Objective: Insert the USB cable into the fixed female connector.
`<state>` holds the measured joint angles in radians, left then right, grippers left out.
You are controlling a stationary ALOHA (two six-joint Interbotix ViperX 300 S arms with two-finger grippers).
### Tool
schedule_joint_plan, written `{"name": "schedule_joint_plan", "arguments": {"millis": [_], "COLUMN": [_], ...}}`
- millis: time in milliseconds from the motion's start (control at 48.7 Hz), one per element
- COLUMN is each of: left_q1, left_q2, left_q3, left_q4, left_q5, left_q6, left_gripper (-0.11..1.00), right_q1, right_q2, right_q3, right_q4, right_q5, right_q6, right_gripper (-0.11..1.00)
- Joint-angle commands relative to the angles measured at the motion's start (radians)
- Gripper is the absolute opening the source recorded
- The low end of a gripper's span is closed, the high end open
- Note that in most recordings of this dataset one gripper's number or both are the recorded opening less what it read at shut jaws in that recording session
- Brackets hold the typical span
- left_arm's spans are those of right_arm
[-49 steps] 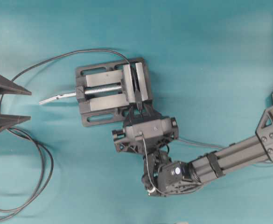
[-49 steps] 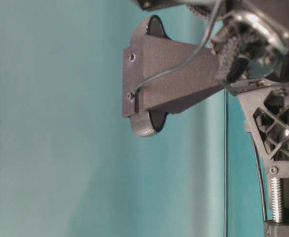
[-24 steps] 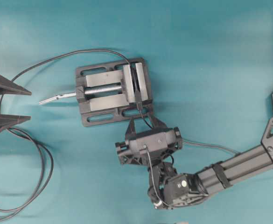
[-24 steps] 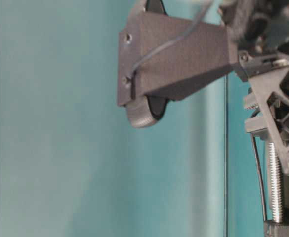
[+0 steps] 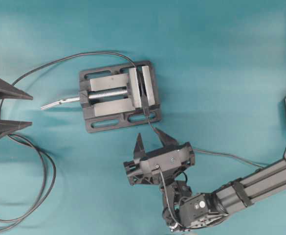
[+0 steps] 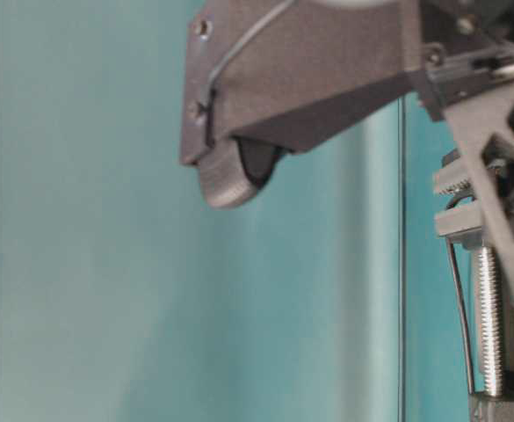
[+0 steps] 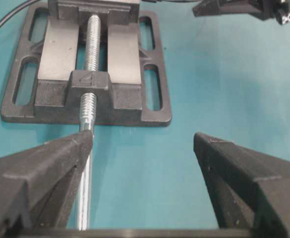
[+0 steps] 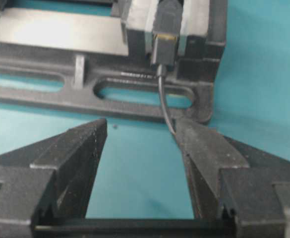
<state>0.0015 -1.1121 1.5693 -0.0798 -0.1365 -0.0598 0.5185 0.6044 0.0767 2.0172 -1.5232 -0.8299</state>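
The fixed female connector (image 8: 168,11) is clamped lying level between the silver jaws of the grey vise (image 5: 111,108). The USB cable (image 5: 216,153) runs from the right along the mat, and its black plug (image 8: 162,51) sits in the connector's mouth with a sliver of metal showing. My right gripper (image 5: 148,133) is open just in front of the vise; in its wrist view (image 8: 142,123) nothing lies between the fingers, and the cord passes by the right fingertip (image 8: 189,134). My left gripper (image 5: 32,110) is open at the left edge, empty, facing the vise screw (image 7: 90,47).
The connector's long dark lead (image 5: 59,60) arcs from the vise to the left and coils at the lower left (image 5: 45,181). The vise screw's silver handle (image 5: 59,102) sticks out toward the left gripper. The right forearm (image 5: 260,181) crosses the lower right.
The right gripper has drawn back from the vise toward the near edge, staying open; the plug stays at the connector. The left arm has not moved.
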Motion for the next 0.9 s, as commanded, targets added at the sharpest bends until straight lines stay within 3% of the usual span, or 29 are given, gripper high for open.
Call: {"name": "schedule_joint_plan", "arguments": {"millis": [0, 472, 882], "left_q1": [0.0, 0.0, 0.002], "left_q2": [0.006, 0.006, 0.006], "left_q3": [-0.012, -0.012, -0.012], "left_q4": [0.003, 0.003, 0.003], "left_q5": [-0.009, -0.009, -0.009], "left_q6": [-0.009, -0.009, -0.009], "left_gripper": [0.99, 0.99, 0.99], "right_q1": [0.002, 0.006, 0.041], "right_q2": [-0.078, -0.319, -0.624], "right_q3": [0.012, 0.273, 0.667], "right_q4": [0.0, -0.098, -0.255], "right_q5": [-0.005, 0.084, 0.239], "right_q6": [-0.003, -0.015, 0.011], "right_gripper": [0.61, 0.6, 0.6]}}
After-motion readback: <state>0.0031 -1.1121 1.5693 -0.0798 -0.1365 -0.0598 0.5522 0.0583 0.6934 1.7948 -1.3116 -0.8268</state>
